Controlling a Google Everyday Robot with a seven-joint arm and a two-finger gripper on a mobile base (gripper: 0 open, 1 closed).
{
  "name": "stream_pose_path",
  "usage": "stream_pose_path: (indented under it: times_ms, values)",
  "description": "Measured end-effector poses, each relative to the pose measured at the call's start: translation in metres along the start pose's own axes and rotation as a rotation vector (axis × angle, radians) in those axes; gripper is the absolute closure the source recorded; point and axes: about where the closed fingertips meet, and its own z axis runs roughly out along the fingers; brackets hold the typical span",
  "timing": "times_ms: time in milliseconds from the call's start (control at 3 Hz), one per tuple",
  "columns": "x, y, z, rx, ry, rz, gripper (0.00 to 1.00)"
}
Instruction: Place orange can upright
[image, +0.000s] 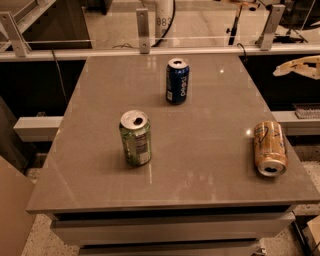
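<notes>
The orange can (270, 148) lies on its side near the right edge of the grey table (205, 120). Its silver top with the opening faces the table's front edge. My gripper (299, 67) is a pale shape at the right edge of the camera view. It hangs beyond the table's right side, above and behind the orange can, well apart from it and holding nothing that I can see.
A green can (135, 138) stands upright left of the table's centre. A dark blue can (177, 81) stands upright at the back centre. A glass rail with metal posts (143, 31) runs behind the table. A ledge (35, 127) sticks out on the left.
</notes>
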Motion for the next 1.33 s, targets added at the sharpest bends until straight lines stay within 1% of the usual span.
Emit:
stream_pose_path:
  times_ms: [333,667,1000,1333]
  values:
    - [0.007,-0.007,0.003,-0.034,-0.016,-0.185,0.0]
    - [0.012,-0.023,0.007,-0.038,-0.029,-0.366,0.0]
    - [0.016,-0.033,0.009,-0.038,-0.03,-0.472,0.0]
    - [0.018,-0.038,0.01,-0.042,-0.027,-0.528,0.0]
